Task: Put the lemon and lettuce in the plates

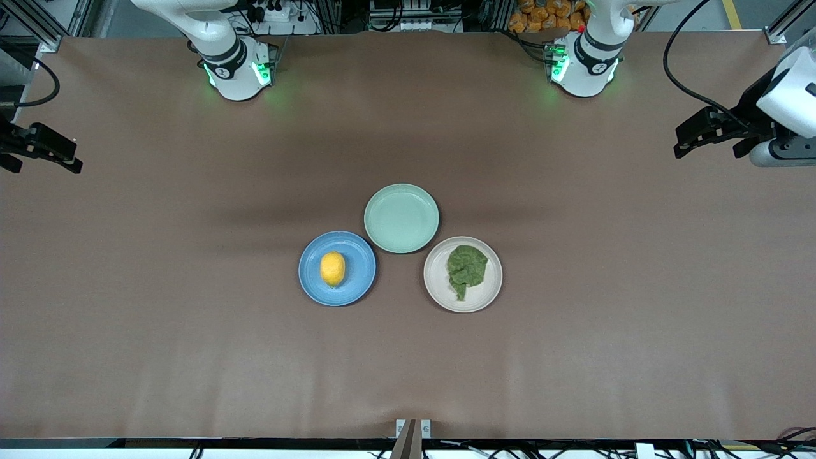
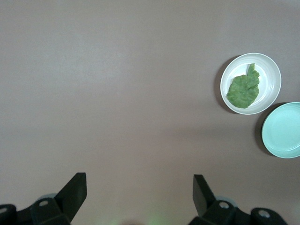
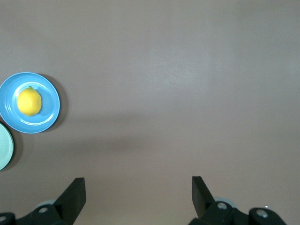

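Note:
The yellow lemon lies in the blue plate in the middle of the table. The dark green lettuce lies in the cream-white plate beside it, toward the left arm's end. My left gripper is open and empty, raised over the left arm's end of the table, well apart from the plates. My right gripper is open and empty, raised over the right arm's end. The left wrist view shows the left gripper, the lettuce and its plate. The right wrist view shows the right gripper, the lemon and its plate.
An empty pale mint-green plate sits farther from the front camera than the other two, close to both. It also shows at the edge of the left wrist view and of the right wrist view. Brown table surface surrounds the plates.

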`<control>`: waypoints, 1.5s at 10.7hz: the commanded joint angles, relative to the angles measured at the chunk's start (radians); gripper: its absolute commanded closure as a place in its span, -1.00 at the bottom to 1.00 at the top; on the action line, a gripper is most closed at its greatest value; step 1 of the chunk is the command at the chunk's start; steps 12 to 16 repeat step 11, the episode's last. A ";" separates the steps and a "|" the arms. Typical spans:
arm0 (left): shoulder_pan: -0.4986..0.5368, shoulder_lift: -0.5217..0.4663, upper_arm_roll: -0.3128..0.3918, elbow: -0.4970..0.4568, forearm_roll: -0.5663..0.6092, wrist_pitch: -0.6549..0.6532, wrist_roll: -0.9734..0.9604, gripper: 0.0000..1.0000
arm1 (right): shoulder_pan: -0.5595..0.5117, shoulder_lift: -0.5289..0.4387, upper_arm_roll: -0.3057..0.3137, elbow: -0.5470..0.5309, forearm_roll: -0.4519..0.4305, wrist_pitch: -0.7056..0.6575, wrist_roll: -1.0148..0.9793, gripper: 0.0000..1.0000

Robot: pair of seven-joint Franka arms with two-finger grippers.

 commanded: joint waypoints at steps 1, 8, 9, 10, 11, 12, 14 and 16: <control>0.018 0.004 0.003 0.016 -0.025 -0.017 0.028 -1.00 | 0.001 -0.028 0.003 -0.039 0.008 -0.005 -0.001 -1.00; 0.023 0.010 0.003 0.016 -0.044 -0.017 0.031 -1.00 | 0.002 -0.020 0.006 -0.034 0.005 -0.012 -0.002 -1.00; 0.023 0.012 0.003 0.016 -0.044 -0.017 0.031 -1.00 | 0.002 -0.018 0.006 -0.025 0.003 -0.011 -0.002 -1.00; 0.023 0.010 0.003 0.016 -0.044 -0.017 0.032 -1.00 | 0.002 -0.018 0.006 -0.021 0.002 -0.011 -0.002 -1.00; 0.023 0.012 0.003 0.016 -0.044 -0.017 0.031 -1.00 | 0.002 -0.018 0.006 -0.022 0.003 -0.011 -0.002 -1.00; 0.023 0.012 0.003 0.016 -0.044 -0.017 0.031 -1.00 | 0.002 -0.018 0.006 -0.022 0.003 -0.011 -0.002 -1.00; 0.023 0.012 0.003 0.016 -0.044 -0.017 0.031 -1.00 | 0.002 -0.018 0.006 -0.022 0.003 -0.011 -0.002 -1.00; 0.023 0.012 0.003 0.016 -0.044 -0.017 0.031 -1.00 | 0.002 -0.018 0.006 -0.022 0.003 -0.011 -0.002 -1.00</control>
